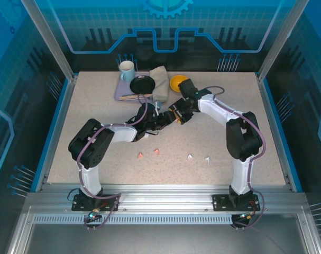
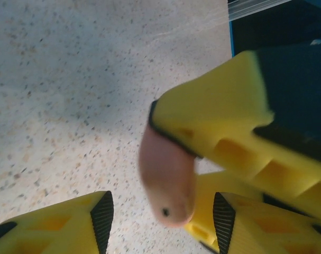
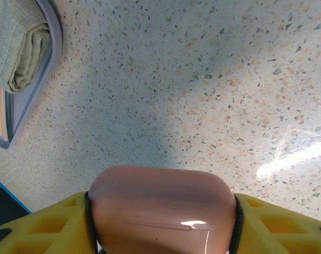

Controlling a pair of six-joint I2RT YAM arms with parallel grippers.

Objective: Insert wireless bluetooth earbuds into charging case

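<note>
Wireless bluetooth earbuds (image 1: 156, 151) lie loose on the speckled table (image 1: 97, 116) in a row near its front edge: two salmon-pink ones on the left, two white ones (image 1: 190, 156) to their right. All four sit well apart from both sets of jaws, on the near side of them.

Over the middle of the table the two arms meet. The right gripper (image 1: 176, 112) is clenched on a salmon-pink charging case (image 3: 163, 206); in the right wrist view the rounded case fills the gap between the yellow fingers, with a dark pad pressed against each of its sides. It looks closed, with only a fine seam line across its face.

The left gripper (image 1: 161, 120) sits just beside the right one, tip to tip. From the left wrist view, the case (image 2: 168, 180) hangs down out of the right gripper's yellow fingers (image 2: 218, 116), and its lower end sits between the left gripper's (image 2: 163, 222) own fingers. Those jaws are parted, with a strip of table showing on either side of the case. The case is blurred here, so whether a pad brushes it is hard to say, but it appears untouched.

At the back of the table a lavender tray (image 1: 120, 90) carries a mug (image 1: 127, 69), a black dish (image 1: 143, 84) and a folded cloth (image 1: 160, 82), with a yellow bowl (image 1: 177, 82) just beside it.
</note>
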